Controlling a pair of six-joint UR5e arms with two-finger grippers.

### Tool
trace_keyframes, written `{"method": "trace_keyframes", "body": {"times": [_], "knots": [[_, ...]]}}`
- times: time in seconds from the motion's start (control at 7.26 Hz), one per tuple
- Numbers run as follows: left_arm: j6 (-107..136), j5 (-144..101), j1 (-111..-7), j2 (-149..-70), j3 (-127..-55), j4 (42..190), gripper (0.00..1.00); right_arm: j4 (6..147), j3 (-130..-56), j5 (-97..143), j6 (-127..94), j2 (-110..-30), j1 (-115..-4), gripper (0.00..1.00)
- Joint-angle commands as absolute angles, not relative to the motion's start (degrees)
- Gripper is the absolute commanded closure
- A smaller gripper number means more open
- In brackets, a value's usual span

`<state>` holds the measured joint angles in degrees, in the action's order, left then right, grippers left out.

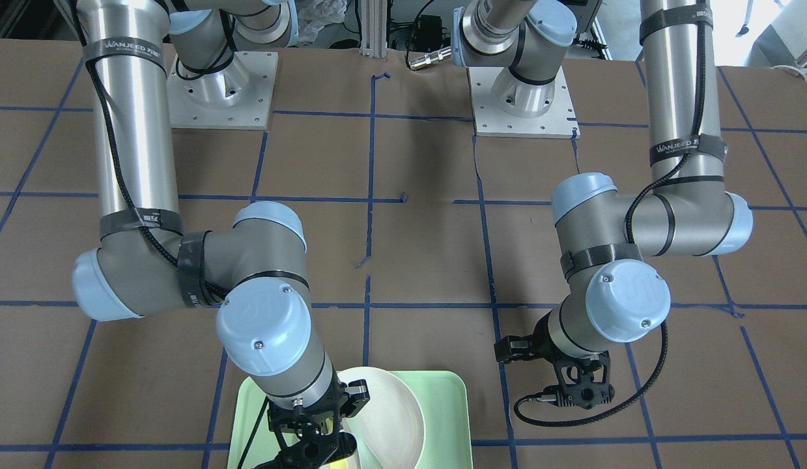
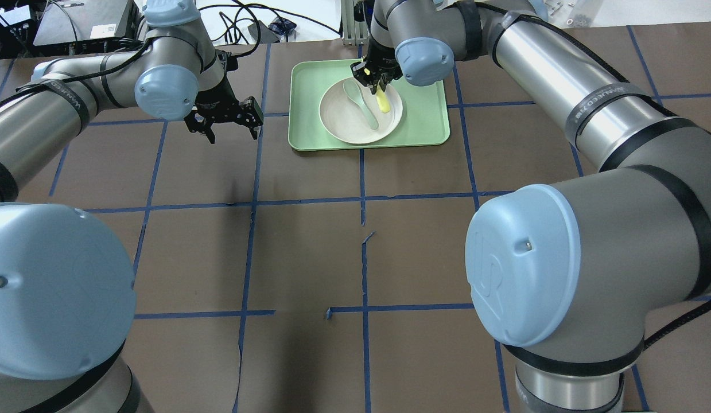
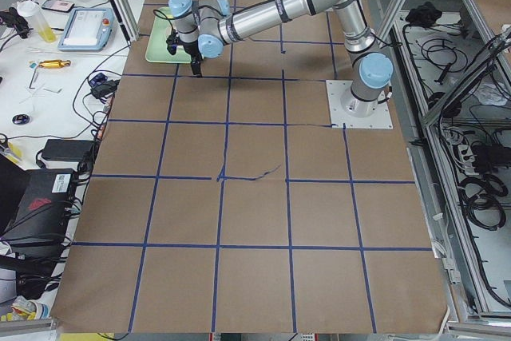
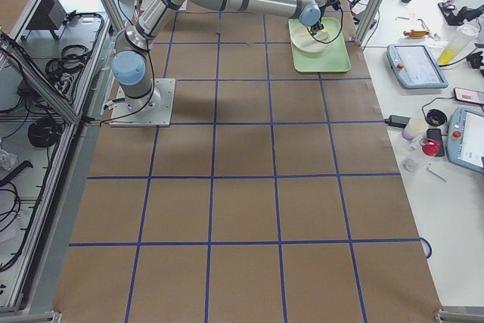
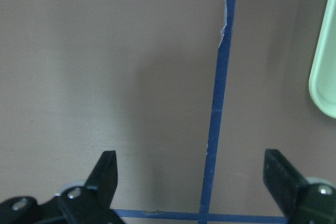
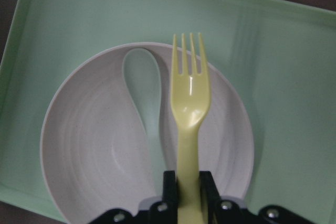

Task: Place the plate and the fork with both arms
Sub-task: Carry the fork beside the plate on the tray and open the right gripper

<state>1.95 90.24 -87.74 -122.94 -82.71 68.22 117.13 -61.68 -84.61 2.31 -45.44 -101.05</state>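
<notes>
The brown paper-covered desk (image 2: 309,252) is marked into squares by blue tape lines. Two silver-grey jointed arms with light-blue caps reach out to its far side: the left arm (image 2: 45,115) over the far left, the right arm (image 2: 562,86) across to the far middle. A rectangular mint-green tray (image 2: 424,115) lies flat at the far middle of the desk. Inside it sits the round, shallow, off-white plate (image 2: 344,123), nearer the tray's left end. A pale grey-green spoon (image 2: 364,106) lies in the plate, its bowl toward the far rim. Just right of the spoon is the small bright yellow plastic fork (image 6: 190,103), its tines reaching over the plate's rim; whether it touches the plate cannot be told. The right fingers (image 6: 170,184) are clamped on the fork's handle, one on each side. The left fingers (image 5: 107,169) are spread wide apart with nothing between them, above bare desk and a tape line just left of the tray.
</notes>
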Motion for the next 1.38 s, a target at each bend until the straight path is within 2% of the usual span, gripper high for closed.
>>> {"method": "trace_keyframes", "body": {"times": [0.0, 0.28, 0.96, 1.1, 1.24], "knots": [[2.0, 90.4, -87.7, -122.9, -82.7, 68.2, 0.0, 117.0, -63.0, -84.3, 2.1, -45.7, -96.0, 1.0], [1.9, 90.4, -87.7, -122.9, -82.7, 68.2, 0.0, 117.7, -66.2, -84.2, 3.9, -44.8, -94.4, 1.0], [2.0, 90.4, -87.7, -122.9, -84.9, 65.7, 0.0, 122.8, -65.6, -80.6, 4.5, -40.5, -94.0, 1.0], [2.0, 90.4, -87.7, -122.7, -84.9, 65.7, 0.0, 123.0, -65.6, -81.0, 4.5, -40.7, -94.0, 0.78], [2.0, 90.4, -87.7, -122.9, -84.9, 65.7, 0.0, 124.4, -65.8, -82.0, 4.8, -41.0, -93.9, 0.08]]}}
